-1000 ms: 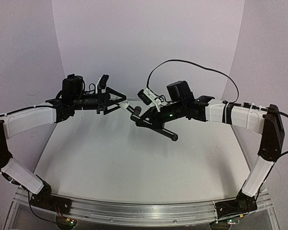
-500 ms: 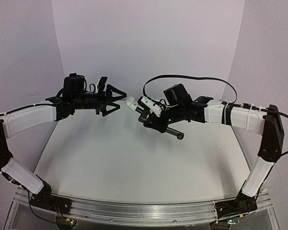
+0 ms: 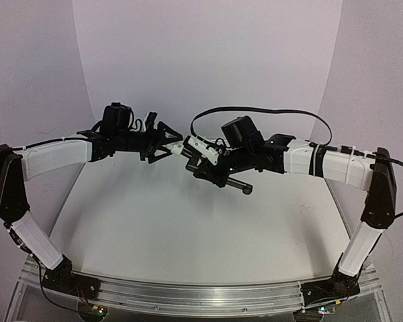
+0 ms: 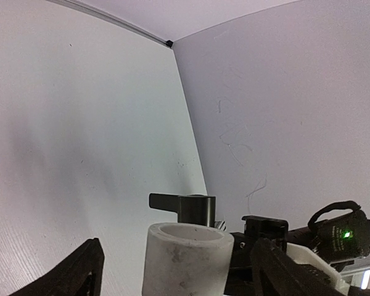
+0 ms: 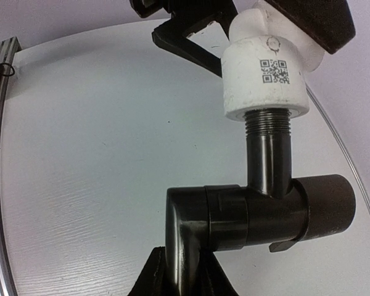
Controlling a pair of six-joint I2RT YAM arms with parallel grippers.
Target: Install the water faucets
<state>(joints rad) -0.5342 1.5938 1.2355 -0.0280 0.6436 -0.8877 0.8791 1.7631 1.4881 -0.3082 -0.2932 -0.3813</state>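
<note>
The water faucets are one black metal faucet (image 3: 236, 184) with a white cylindrical fitting (image 3: 188, 149) on its threaded stem, held in the air over the back of the table. My right gripper (image 3: 213, 168) is shut on the faucet's body (image 5: 253, 213), its jaws clamped at the lower end (image 5: 185, 280). The fitting (image 5: 265, 80) carries a QR label. My left gripper (image 3: 176, 146) is open, its fingers (image 4: 71, 274) either side of the fitting (image 4: 185, 253) with gaps showing. The faucet's crossbar (image 4: 182, 208) sits just behind the fitting.
The white table (image 3: 188, 228) lies below, with white walls behind and at both sides. An aluminium rail (image 3: 188, 295) runs along the near edge. A black cable (image 3: 269, 113) loops above the right arm.
My left gripper let go of the fitting and drew back left, then came right again with its open fingers around it. The right arm rolled the faucet slightly and shifted left.
</note>
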